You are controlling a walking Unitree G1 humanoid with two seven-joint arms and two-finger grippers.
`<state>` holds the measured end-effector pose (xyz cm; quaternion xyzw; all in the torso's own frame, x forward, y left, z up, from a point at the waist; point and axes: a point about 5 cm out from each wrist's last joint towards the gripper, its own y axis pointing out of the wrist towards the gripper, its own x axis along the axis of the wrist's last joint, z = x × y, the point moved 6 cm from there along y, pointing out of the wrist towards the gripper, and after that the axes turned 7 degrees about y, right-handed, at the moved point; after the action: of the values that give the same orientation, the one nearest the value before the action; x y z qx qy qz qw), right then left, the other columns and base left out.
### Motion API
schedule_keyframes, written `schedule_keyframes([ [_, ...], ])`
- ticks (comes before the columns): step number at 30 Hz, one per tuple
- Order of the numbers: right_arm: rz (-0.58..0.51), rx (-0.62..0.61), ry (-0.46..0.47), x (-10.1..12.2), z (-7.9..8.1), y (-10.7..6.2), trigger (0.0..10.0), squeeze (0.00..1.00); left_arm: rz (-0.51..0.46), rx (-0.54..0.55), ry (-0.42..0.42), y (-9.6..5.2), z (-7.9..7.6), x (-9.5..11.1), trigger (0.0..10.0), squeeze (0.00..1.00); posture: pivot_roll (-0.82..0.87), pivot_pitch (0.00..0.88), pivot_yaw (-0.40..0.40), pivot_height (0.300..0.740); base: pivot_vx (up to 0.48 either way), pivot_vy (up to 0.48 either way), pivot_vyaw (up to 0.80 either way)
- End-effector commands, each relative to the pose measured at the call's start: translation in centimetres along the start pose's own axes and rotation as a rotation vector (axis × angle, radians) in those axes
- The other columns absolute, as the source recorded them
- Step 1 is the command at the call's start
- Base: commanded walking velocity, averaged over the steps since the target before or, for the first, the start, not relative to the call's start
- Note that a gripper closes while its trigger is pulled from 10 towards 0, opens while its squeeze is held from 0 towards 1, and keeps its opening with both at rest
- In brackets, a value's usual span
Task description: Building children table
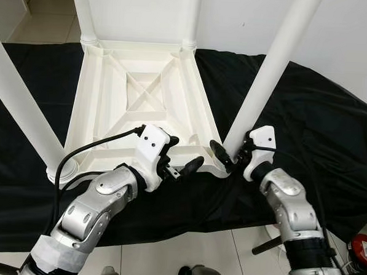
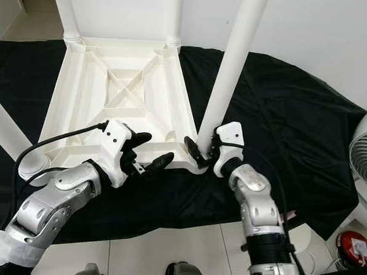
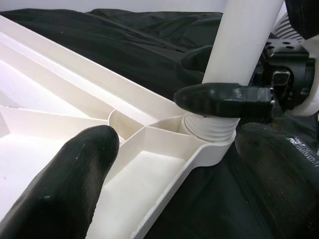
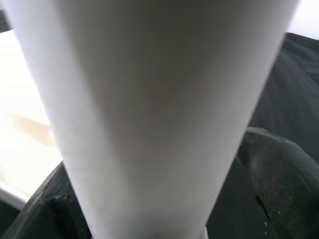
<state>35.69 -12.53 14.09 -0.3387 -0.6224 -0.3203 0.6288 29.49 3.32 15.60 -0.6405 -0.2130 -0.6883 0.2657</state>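
Legs stand in all four corners of the upturned children table (image 1: 142,98) on black cloth (image 1: 320,120); right pincer (image 1: 228,157) clamps the last leg (image 1: 270,74), probably tightening it. Left pincer (image 1: 181,165) is open, empty.

A black cloth (image 1: 307,119) covers a low flat surface and drapes over its near edge down toward the tiled floor (image 1: 183,251). What lies under the cloth cannot be identified. The cloth is wrinkled, most visibly toward the right side.

A white plastic children's table (image 1: 136,92) lies upside down directly on the cloth, its ribbed underside facing up. It occupies the left half of the covered surface, with its near edge close to the near edge of the cloth. Round white legs (image 1: 270,74) stand upright from its corners. The right half of the cloth carries nothing else that can be made out.
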Motion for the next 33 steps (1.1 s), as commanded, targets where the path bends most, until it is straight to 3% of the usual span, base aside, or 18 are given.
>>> schedule_keyframes([
  [1,0.001,0.054,-0.009,0.2,0.5,0.5,10.0,0.0,-0.003,-0.145,0.004,0.1,-1.8,0.1,10.0,0.0,0.01,0.022,-0.06,0.74,0.0,0.0,0.0],
  [3,0.002,0.097,-0.03,0.5,0.7,0.8,10.0,0.0,0.005,-0.139,0.003,0.2,-1.8,0.1,10.0,0.0,0.01,0.018,-0.058,0.74,0.0,0.0,0.0],
  [4,0.007,0.146,-0.044,0.6,1.0,1.1,8.2,0.0,0.01,-0.134,0.005,0.4,-1.7,0.1,10.0,0.0,0.02,0.016,-0.059,0.74,0.0,0.0,0.0],
  [5,0.007,0.146,-0.044,0.6,1.0,1.1,8.2,0.0,0.01,-0.134,0.005,0.4,-1.7,0.1,10.0,0.0,0.02,0.016,-0.059,0.74,0.0,0.0,0.0],
  [7,0.011,0.177,-0.048,0.5,1.1,1.2,0.9,0.0,0.018,-0.128,-0.001,0.4,-1.6,0.0,10.0,0.0,0.03,0.011,-0.06,0.74,0.0,0.0,0.0],
  [9,0.014,0.185,-0.046,0.5,1.1,1.3,0.9,0.0,0.021,-0.126,-0.005,0.5,-1.6,0.0,10.0,0.0,0.03,0.011,-0.06,0.74,0.0,0.0,0.0],
  [10,0.027,0.202,-0.038,0.1,1.3,1.3,0.0,0.0,0.024,-0.123,-0.015,0.5,-1.6,0.1,10.0,0.0,0.03,0.008,-0.061,0.74,0.0,0.0,0.0],
  [18,0.039,0.209,-0.002,-0.8,1.4,1.2,0.0,0.0,0.056,-0.116,0.009,0.5,-1.6,-0.3,10.0,0.0,0.03,0.002,-0.057,0.74,0.0,0.0,0.0],
  [22,0.045,0.127,0.103,-1.5,0.7,1.2,0.0,0.0,0.07,-0.132,0.016,0.6,-2.0,-0.5,10.0,0.0,0.03,0.0,-0.059,0.74,0.0,0.0,0.0],
  [27,0.051,0.051,0.1,-1.9,0.9,1.4,0.0,0.0,0.07,-0.134,0.016,0.7,-2.1,-0.5,10.0,0.0,0.03,0.0,-0.063,0.74,0.0,0.0,0.0],
  [29,0.037,0.015,0.134,-2.0,2.1,1.5,0.0,0.0,0.066,-0.115,0.023,1.0,-1.9,-0.5,10.0,0.0,0.03,0.0,-0.071,0.74,0.0,0.0,0.0],
  [31,0.037,0.015,0.134,-2.0,2.1,1.5,0.0,0.0,0.066,-0.115,0.023,1.0,-1.9,-0.5,10.0,0.0,0.03,0.0,-0.071,0.74,0.0,0.0,0.0],
  [33,0.018,-0.068,0.149,-1.6,2.8,1.7,0.0,0.0,0.061,-0.095,0.014,1.2,-1.5,-0.5,10.0,0.0,0.02,0.0,-0.074,0.74,0.0,0.0,0.0],
])
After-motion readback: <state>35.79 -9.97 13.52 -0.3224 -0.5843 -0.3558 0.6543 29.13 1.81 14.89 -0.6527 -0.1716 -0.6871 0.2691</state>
